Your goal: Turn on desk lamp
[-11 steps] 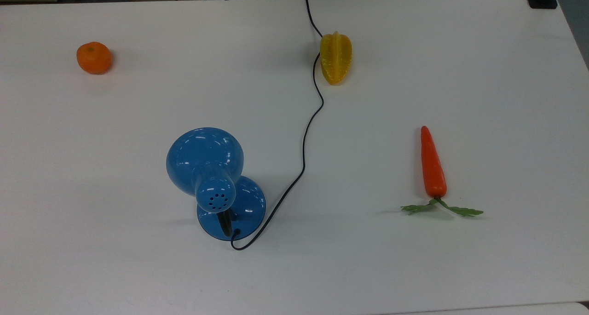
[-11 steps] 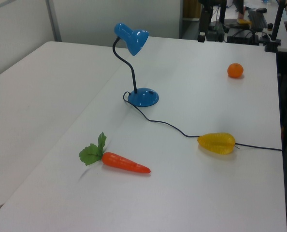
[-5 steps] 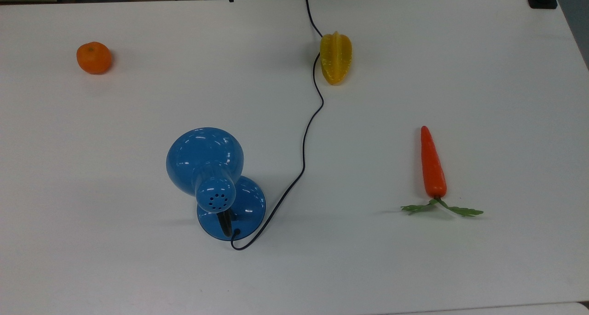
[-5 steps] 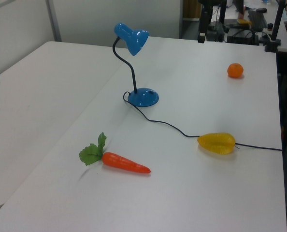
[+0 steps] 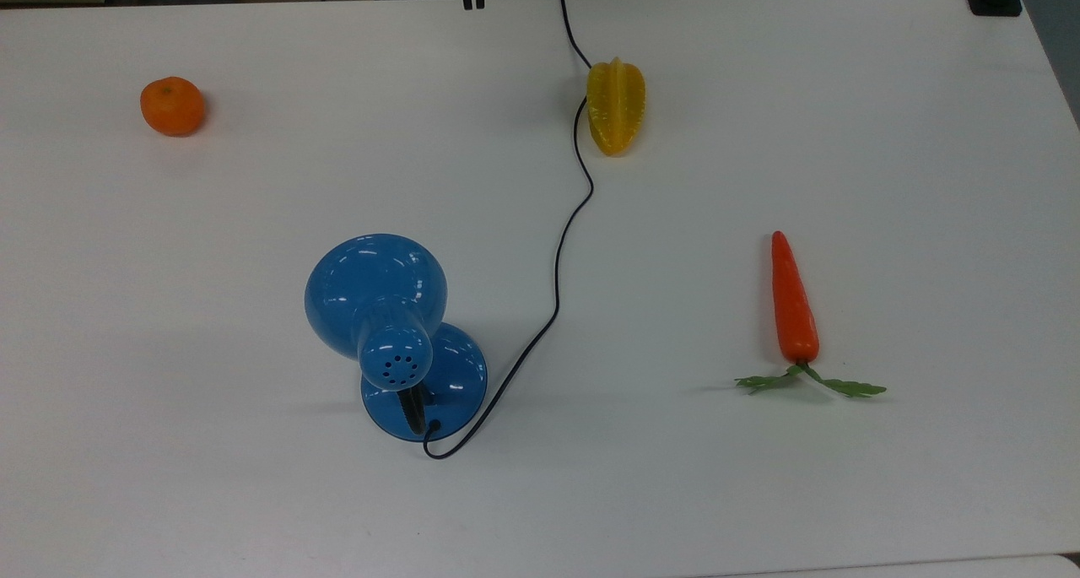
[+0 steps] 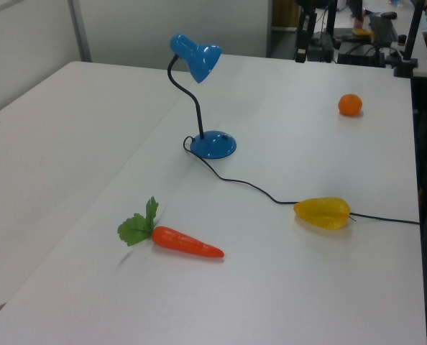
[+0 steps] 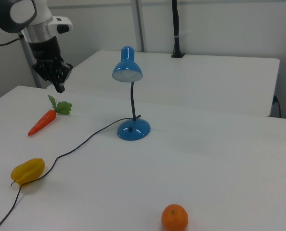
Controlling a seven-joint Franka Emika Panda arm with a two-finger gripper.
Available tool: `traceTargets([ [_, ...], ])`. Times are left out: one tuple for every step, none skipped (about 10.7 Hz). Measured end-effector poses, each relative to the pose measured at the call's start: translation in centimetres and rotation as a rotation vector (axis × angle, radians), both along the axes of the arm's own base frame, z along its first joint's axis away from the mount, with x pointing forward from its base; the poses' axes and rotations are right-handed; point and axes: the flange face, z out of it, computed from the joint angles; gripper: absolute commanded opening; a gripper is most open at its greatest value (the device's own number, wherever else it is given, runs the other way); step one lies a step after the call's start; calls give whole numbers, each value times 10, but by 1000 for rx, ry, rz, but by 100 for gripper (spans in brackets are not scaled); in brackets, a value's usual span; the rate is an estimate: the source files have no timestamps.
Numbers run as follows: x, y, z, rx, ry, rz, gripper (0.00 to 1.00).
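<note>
Lamp standing, gripper far off

Desk lamp (image 5: 396, 342) stands upright on the white table (image 5: 169, 308), nearest in the top view. Carrot (image 5: 793, 304) lies beyond, then starfruit (image 5: 616, 105) beside the cord (image 5: 557, 283), and orange (image 5: 172, 105). Gripper (image 7: 60, 87) hangs farthest; its fingers are nearly closed, a narrow gap between them.

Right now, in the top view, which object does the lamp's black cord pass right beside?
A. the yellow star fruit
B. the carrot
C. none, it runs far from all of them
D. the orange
A. In the top view the cord leaves the desk lamp and runs up along the top view's left edge of the yellow star fruit, while the orange and the carrot lie well away from it.
</note>
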Motion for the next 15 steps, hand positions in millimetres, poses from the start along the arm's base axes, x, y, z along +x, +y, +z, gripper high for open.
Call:
traceTargets([
  [0, 0, 0, 0, -4, 0, 2],
  [1, 0, 1, 2, -14, -1, 2],
  [2, 0, 2, 4, -22, -1, 2],
  [2, 0, 2, 5, -24, -1, 2],
  [2, 0, 2, 5, -24, -1, 0],
  [2, 0, 2, 5, -24, -1, 0],
  [2, 1, 2, 6, -24, 1, 0],
  [3, 2, 1, 6, -22, 3, 0],
  [4, 3, -2, 5, -17, 11, 0],
  [5, 3, -6, 1, -9, 38, 0],
  [7, 3, -12, -3, 0, 69, 0],
  [9, 1, -20, -8, 12, 108, 0],
  [14, -2, -28, -11, 11, 134, 0],
  [20, -7, -35, -12, -7, 137, 0],
  [29, -13, -47, -13, -33, 128, 0],
])
